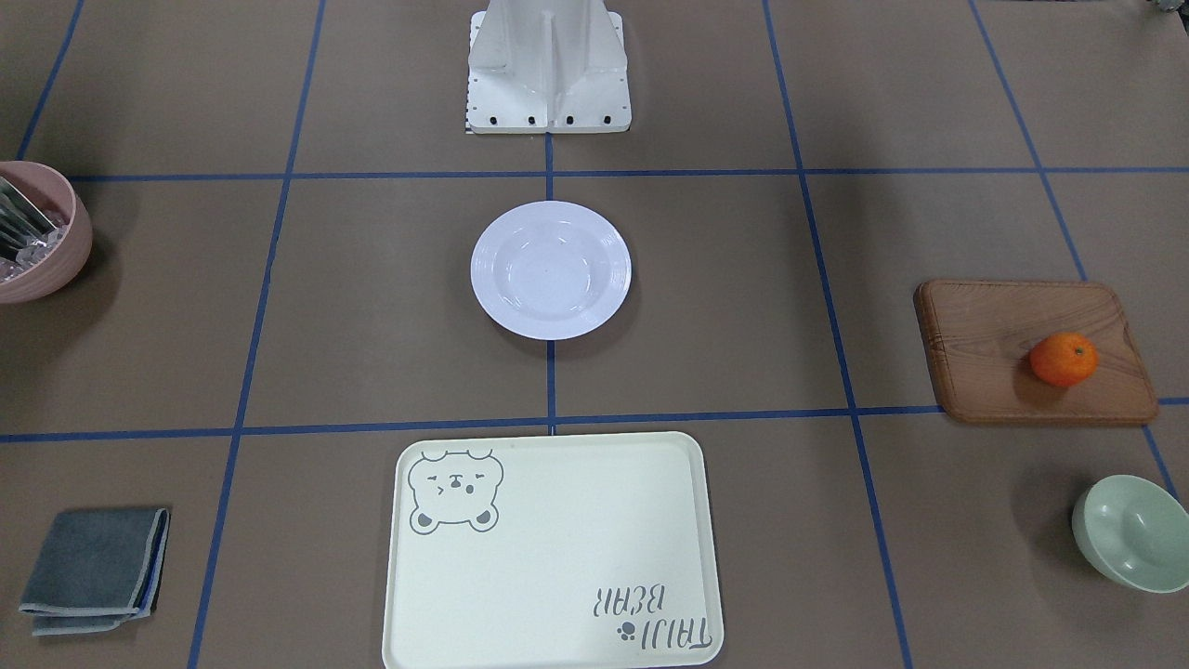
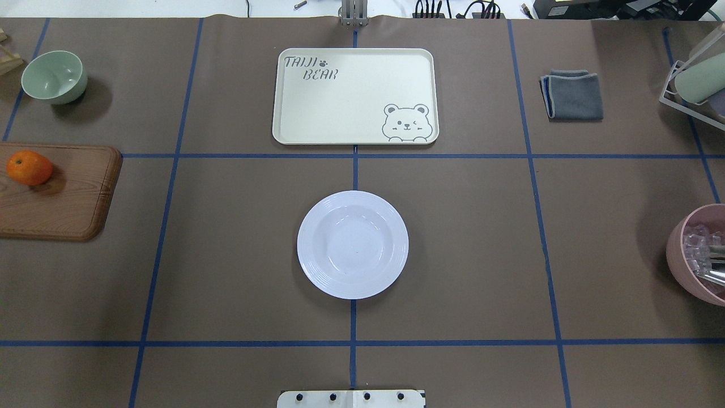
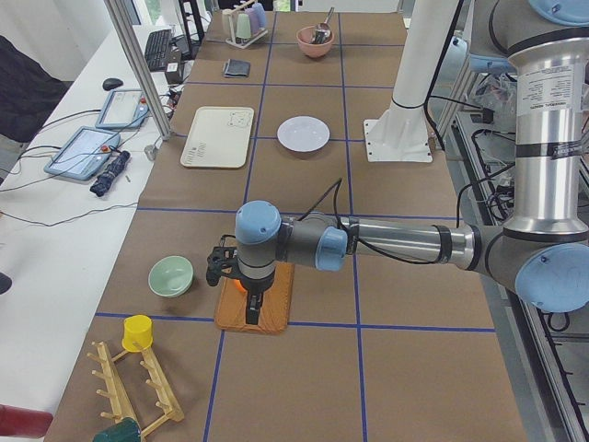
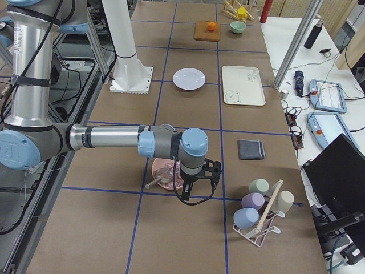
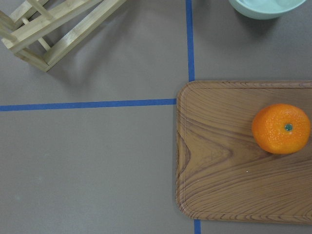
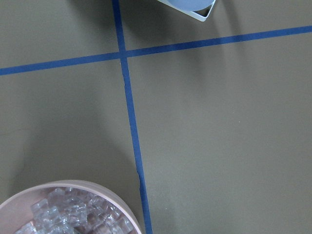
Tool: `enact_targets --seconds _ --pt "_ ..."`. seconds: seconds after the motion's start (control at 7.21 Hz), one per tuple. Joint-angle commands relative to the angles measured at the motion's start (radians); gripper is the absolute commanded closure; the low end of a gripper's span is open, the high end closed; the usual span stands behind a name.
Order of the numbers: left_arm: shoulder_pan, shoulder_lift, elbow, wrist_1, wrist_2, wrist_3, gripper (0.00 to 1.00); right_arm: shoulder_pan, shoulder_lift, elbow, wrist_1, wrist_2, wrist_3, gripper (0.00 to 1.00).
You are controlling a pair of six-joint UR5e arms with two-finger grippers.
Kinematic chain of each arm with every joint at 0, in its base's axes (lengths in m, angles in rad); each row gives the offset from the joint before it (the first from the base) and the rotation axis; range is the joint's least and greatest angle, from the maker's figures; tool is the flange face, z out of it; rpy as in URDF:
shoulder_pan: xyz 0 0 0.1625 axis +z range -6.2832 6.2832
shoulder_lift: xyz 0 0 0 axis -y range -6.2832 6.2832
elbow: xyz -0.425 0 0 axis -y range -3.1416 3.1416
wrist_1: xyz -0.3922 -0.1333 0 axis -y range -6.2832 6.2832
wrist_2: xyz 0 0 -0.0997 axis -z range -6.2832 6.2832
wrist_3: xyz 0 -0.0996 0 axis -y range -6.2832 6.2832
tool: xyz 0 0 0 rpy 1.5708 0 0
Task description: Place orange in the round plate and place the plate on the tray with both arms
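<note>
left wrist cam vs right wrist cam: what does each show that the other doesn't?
Left wrist only: the orange resting on the wooden board, the mint-green bowl cut off at the top edge, and part of a wooden rack at top left.
Right wrist only: the pink bowl holding clear ice-like pieces, and the corner of a white rack at the top.
Both: the brown table cover with crossing blue tape lines.

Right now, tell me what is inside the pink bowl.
The pink bowl holds clear ice-like cubes and a shiny metal utensil. The cubes cover the bowl's bottom, so anything beneath them cannot be seen.
</note>
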Motion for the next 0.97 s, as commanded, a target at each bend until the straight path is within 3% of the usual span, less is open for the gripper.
enact_targets --seconds 0.0,0.83 --pt "0.000 -0.003 -0.001 0.000 0.000 0.000 0.02 0.002 0.002 0.002 0.000 0.002 0.000 0.00" --pt "0.000 -0.013 0.005 0.002 0.000 0.001 0.02 0.004 0.006 -0.003 0.000 0.003 -0.003 0.00"
